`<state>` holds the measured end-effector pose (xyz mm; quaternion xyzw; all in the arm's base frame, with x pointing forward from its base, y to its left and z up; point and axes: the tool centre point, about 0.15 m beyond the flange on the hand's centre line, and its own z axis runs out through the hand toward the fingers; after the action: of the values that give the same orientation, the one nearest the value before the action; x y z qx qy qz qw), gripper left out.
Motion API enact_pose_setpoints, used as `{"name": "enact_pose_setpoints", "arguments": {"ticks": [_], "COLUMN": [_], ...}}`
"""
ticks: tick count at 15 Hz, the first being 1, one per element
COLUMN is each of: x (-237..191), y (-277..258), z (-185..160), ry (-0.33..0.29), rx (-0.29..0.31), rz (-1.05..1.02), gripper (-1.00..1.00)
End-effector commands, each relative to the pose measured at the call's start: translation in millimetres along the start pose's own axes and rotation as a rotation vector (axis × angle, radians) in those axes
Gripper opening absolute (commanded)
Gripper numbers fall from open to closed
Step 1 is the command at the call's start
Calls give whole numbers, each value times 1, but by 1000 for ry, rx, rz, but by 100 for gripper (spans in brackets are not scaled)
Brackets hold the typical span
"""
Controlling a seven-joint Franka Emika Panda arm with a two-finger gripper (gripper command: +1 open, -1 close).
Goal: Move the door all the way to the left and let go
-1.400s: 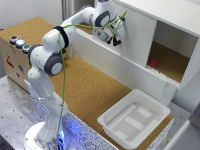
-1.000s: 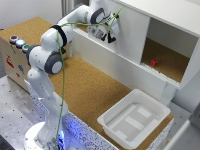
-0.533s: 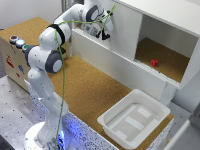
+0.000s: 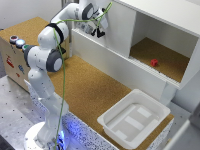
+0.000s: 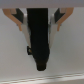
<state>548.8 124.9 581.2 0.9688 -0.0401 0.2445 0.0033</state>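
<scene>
The door (image 4: 120, 30) is a flat white panel that covers the part of the white cabinet (image 4: 115, 65) toward the exterior view's left. The opening on the exterior view's right is uncovered. My gripper (image 4: 99, 31) is at the door's left part, shut on a dark handle. In the wrist view the black handle (image 5: 39, 40) stands between my two fingers (image 5: 20, 21) against the white door (image 5: 67, 55). The gripper (image 5: 39, 20) is closed around it.
A small red object (image 4: 154, 62) lies on the cork floor inside the cabinet's opening. A white plastic tray (image 4: 111, 120) sits on the cork table in front of the cabinet. A wooden box with buttons (image 4: 12, 52) stands at the exterior view's left.
My gripper and the door have slid toward the exterior view's left, and the cabinet's opening on the right has grown wider. The gripper stays on the handle.
</scene>
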Motion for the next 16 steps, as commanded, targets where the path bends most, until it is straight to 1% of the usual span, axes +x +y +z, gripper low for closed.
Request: {"name": "enact_pose_setpoints", "arguments": {"ticks": [1,3,7,8,9,12,14,16], "x": [-43,-48,-48,-47,-46,-47,-53,-60], "y": [-39,-46,-48,-46,-44,-37,-31,-22], "z": [-19,-22,-29,-30,-32,-46,-49,-46], "ry": [19,20,21,20,17,35,26,5], "rx": [21,37,40,32,36,47,42,21], "rz": [-18,-41,-32,-24,-9,8,14,14], "gripper": [-100,-100,-100,100,100,100,100,100]}}
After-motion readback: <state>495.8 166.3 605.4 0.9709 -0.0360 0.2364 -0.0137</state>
